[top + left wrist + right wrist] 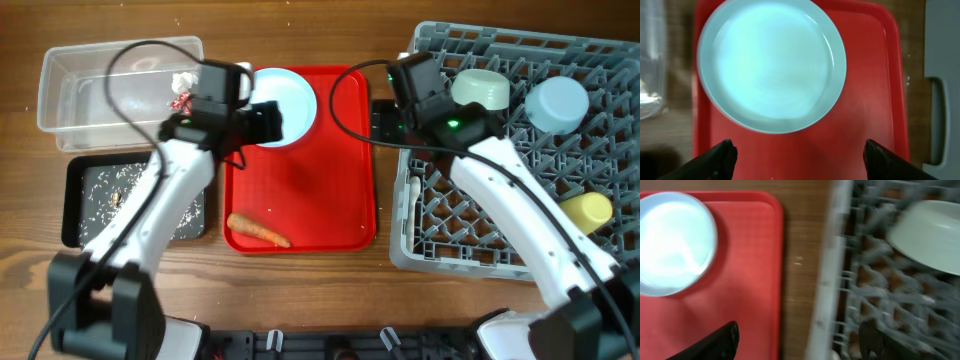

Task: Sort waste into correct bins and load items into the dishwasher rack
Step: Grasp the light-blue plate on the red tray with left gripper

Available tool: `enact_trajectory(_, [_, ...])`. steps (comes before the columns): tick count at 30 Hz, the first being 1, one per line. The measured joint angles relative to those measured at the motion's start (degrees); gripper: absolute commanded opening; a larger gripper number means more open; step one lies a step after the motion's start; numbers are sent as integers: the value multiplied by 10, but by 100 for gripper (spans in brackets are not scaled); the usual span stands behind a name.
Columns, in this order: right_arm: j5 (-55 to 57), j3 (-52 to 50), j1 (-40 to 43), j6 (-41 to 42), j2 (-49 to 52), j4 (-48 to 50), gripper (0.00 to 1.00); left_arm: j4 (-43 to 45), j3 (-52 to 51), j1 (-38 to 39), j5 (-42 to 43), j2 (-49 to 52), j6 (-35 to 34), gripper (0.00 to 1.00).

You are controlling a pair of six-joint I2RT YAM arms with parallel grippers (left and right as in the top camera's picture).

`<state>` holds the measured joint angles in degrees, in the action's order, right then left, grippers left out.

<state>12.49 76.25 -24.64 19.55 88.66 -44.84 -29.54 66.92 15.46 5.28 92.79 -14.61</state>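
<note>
One grey dishwasher rack (445,235) holds two bowls, the pale green bowl (482,90) and the light blue bowl (557,104), plus one yellow cup (586,209). One red serving tray (310,190) carries one plate (298,102) and one carrot (258,230). Two bins: the clear tub (70,90) holds one wrapper (184,96), the black tray (72,205) holds rice scraps (105,185). The left gripper (802,159) and right gripper (795,341) are spread wide, both empty.

the left arm (165,185) hides the plate (296,100)'s left edge and part of the wrapper (183,95). in the right wrist view the rack (880,305) is smeared and the green bowl (930,235) runs off the right edge.
</note>
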Motion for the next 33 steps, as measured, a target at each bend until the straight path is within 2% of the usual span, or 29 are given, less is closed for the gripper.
enact_trajectory(6, [32,0,62,34,-54,-107,79,120,0,76,-50,141,65,79])
enact_trajectory(11, [32,0,63,36,-54,-130,78,152,0,83,-55,196,71,76])
enact_trajectory(16, [32,0,63,38,-54,-129,79,98,13,87,23,194,77,75])
enact_trajectory(22, [32,0,67,38,-54,-117,79,10,19,143,198,188,79,72])
enact_trajectory(24, [32,0,78,38,-54,-117,79,-6,17,154,226,186,79,72])
enact_trajectory(26, [32,0,88,38,-54,-117,81,-14,8,160,238,177,79,73])
enact_trajectory(29, [22,0,91,36,-54,-107,82,-25,4,148,203,125,79,76])
enact_trajectory(32, [-56,0,91,-6,-54,-47,78,-62,4,98,165,50,79,76])
enact_trajectory(33, [-108,0,91,-25,-54,-16,77,-87,4,55,152,10,79,75])
